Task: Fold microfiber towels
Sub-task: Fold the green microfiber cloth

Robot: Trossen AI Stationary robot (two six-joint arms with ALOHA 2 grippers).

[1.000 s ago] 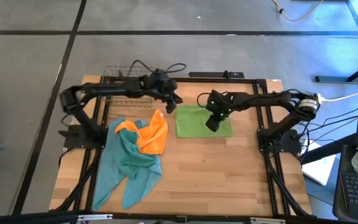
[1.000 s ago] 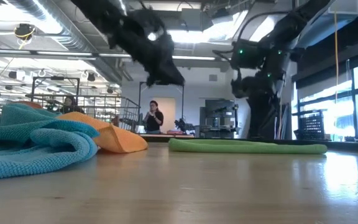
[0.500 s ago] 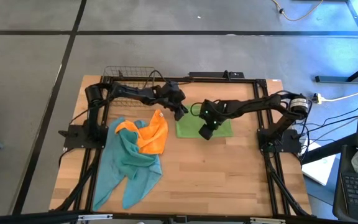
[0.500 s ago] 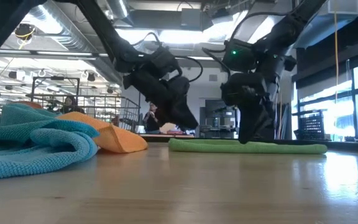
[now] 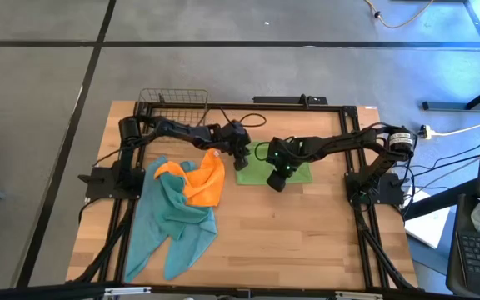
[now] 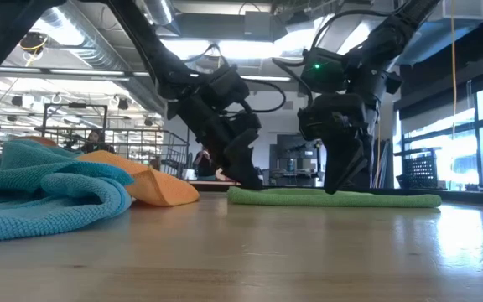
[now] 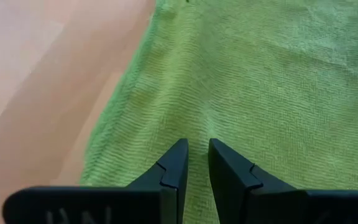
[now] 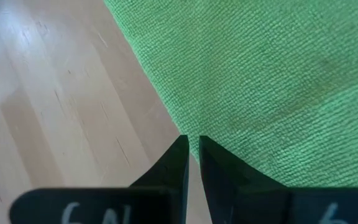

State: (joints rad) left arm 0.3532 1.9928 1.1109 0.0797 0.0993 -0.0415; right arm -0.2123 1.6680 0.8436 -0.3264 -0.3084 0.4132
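Pale wooden table, planks running lengthwise, a black frame around it, grey floor beyond. The lime green towel lies flat and folded near the table's far middle, and it's the landmark here. Left gripper is down on its left edge, fingers nearly together with a narrow gap, nothing between them. Right gripper is at the towel's near edge, fingers almost touching, tips right where cloth meets wood. Left of the green towel, the orange towel sits bunched on the teal towels. A wire basket stands behind. Beyond: ceiling ducts, bright windows.
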